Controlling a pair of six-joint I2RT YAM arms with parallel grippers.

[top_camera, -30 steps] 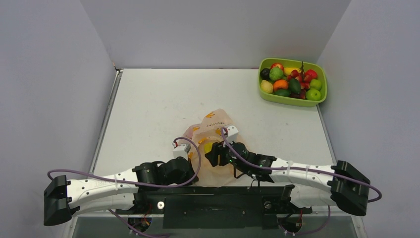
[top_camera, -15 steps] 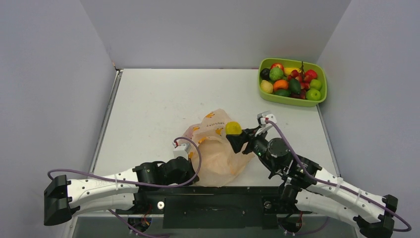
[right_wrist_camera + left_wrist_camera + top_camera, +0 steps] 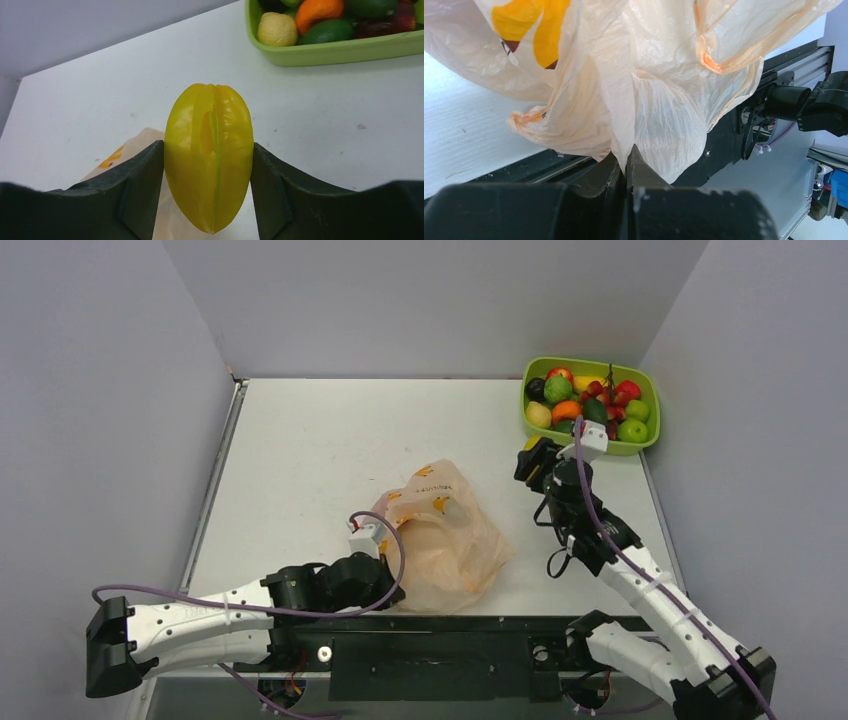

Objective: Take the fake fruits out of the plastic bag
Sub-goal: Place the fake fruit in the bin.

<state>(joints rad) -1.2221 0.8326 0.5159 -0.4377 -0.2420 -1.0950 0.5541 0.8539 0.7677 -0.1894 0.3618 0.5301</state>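
The thin peach-orange plastic bag [image 3: 659,100] is crinkly and translucent, with a faint sheen; the ridged yellow toy star fruit [image 3: 209,155] looks smooth, glossy plastic; the lime-green plastic tray [image 3: 340,50] is smooth, the white tabletop [image 3: 310,105] matt

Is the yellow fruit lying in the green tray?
No, the right gripper clamps the yellow fruit over the table, outside the green tray.
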